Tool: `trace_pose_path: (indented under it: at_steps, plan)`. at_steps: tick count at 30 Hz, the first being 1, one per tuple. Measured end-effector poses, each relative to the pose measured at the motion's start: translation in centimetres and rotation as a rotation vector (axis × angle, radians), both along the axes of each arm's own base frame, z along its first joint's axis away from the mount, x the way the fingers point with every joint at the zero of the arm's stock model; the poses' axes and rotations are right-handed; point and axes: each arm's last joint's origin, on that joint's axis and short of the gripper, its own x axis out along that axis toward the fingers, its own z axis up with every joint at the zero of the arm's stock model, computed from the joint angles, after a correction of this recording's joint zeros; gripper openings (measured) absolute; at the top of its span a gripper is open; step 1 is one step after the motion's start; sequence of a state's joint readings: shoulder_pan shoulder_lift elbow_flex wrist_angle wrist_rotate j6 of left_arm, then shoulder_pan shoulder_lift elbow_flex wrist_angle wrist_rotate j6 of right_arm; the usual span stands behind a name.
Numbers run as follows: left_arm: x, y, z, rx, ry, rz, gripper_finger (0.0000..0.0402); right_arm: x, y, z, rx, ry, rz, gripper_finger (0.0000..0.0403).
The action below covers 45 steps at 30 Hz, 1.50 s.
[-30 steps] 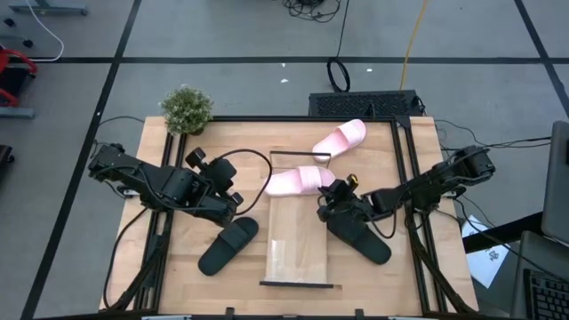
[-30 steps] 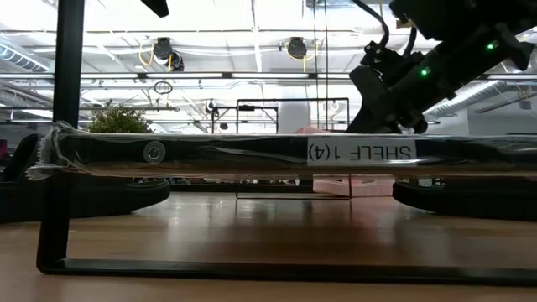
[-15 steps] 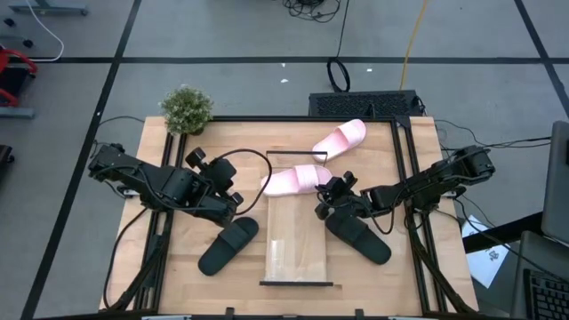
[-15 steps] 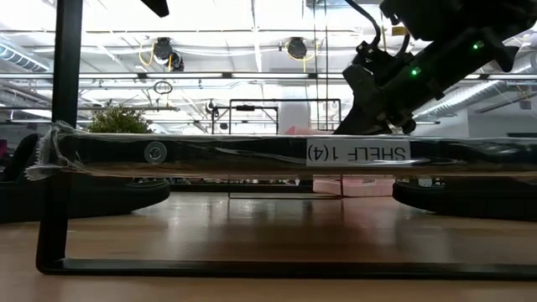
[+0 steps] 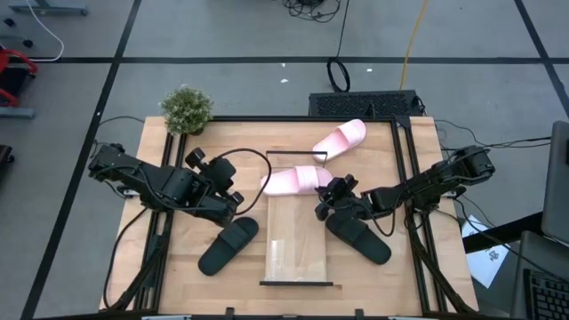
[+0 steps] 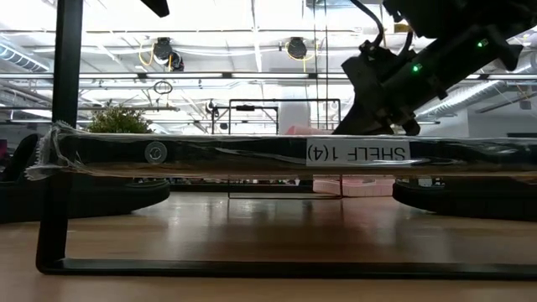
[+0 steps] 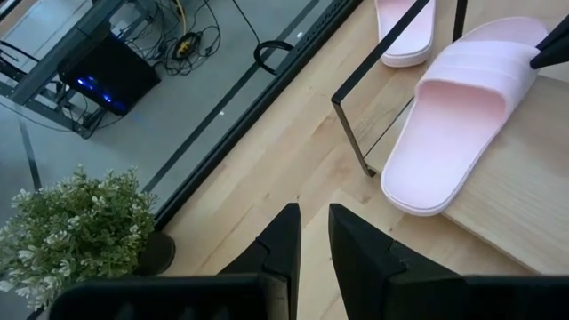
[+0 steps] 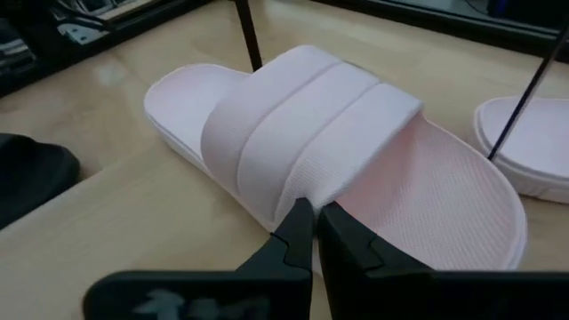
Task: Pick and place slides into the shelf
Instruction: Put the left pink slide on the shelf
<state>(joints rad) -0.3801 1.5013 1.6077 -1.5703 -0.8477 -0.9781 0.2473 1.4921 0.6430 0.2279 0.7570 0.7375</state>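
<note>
High view: one pink slide [image 5: 295, 180] lies across the shelf's [image 5: 298, 253] far end; right jaws [image 5: 325, 196], shut, touch its strap. Second pink slide [image 5: 340, 138] lies beyond the shelf, black slides [image 5: 228, 245] [image 5: 360, 238] flank it. Left jaws [image 5: 233, 201] slightly parted, empty.

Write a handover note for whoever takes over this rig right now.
Right gripper: shut, fingers nipping the strap edge of the pink slide lying across the shelf's far end.
Left gripper: idle at table left, holding nothing.
Second pink slide: on the table beyond the shelf.
Black slides: on the table either side of the shelf.
Done: one slide on the shelf.
Left: three.
</note>
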Motion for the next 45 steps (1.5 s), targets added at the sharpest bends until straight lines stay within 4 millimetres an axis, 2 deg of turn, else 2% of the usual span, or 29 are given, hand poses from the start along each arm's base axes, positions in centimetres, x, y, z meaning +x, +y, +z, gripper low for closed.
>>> trace_pose_path:
  at_steps: [15, 28, 45]
  plan:
    - [0.0, 0.0, 0.0, 0.017, -0.007, 0.002, 0.0062, -0.1, 0.5, 0.2, 0.021, -0.064, -0.051, 0.0]
    - [0.0, 0.0, 0.0, 0.015, -0.01, 0.005, 0.0062, -0.3, 1.8, 0.5, 0.044, -0.138, -0.063, 0.0]
    - [0.0, 0.0, 0.0, 0.011, -0.019, 0.01, 0.0062, -0.1, 1.8, 0.8, 0.061, -0.2, -0.094, 0.0]
